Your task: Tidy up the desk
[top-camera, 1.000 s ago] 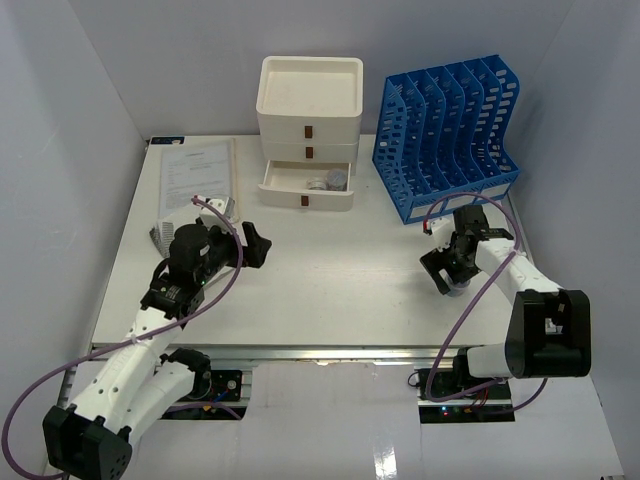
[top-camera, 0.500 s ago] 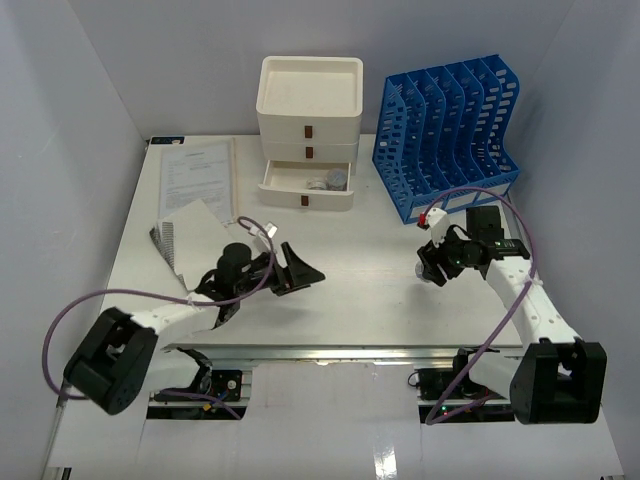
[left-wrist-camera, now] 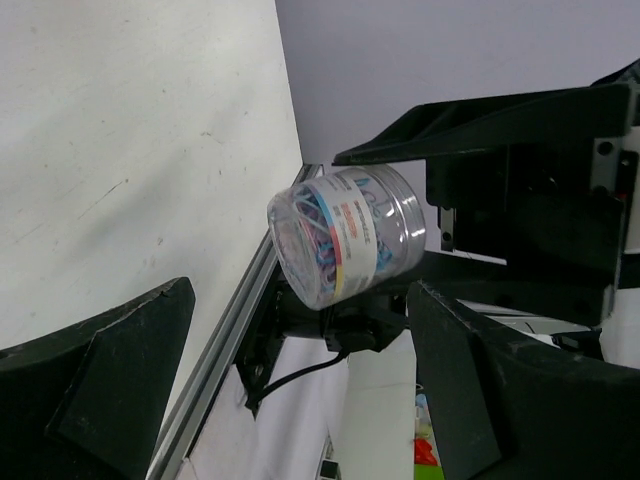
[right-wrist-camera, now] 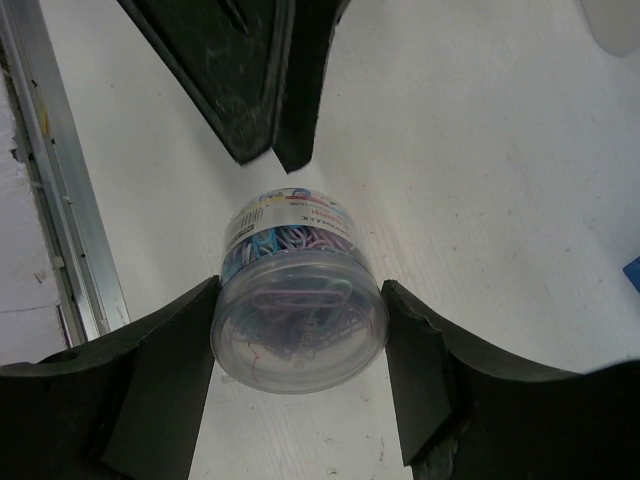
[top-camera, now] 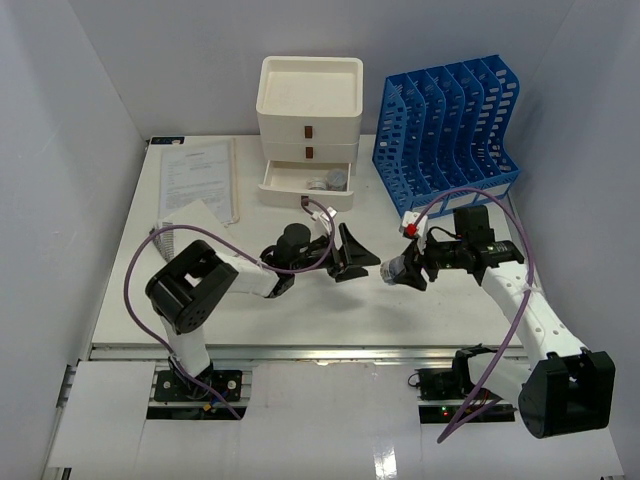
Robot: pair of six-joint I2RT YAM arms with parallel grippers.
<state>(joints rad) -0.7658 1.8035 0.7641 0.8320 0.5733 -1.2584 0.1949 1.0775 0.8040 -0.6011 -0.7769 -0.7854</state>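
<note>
The white tabletop (top-camera: pixel 330 315) spread across the whole workspace and carried everything else. At its far edge on the right stood the blue slotted file rack (top-camera: pixel 447 135), every slot empty as far as the overhead view showed. Beside it stood the cream three-drawer box (top-camera: pixel 310 130), whose bottom drawer (top-camera: pixel 305 187) was pulled out with a few small items inside, probably left open to take more. Printed sheets (top-camera: pixel 198 178) lay flat at the far left.

The left arm (top-camera: pixel 230 272) reached inward across the middle of the tabletop, and the right arm (top-camera: pixel 520 300) came in to meet it. The right jaws were closed on the sides of a clear jar of coloured paper clips (right-wrist-camera: pixel 300 320), holding it on its side above the surface with its free end toward the other arm. The left jaws stood wide open facing that end, just apart from it. This looked like a handover, perhaps because the left arm sat nearer the open drawer.
</note>
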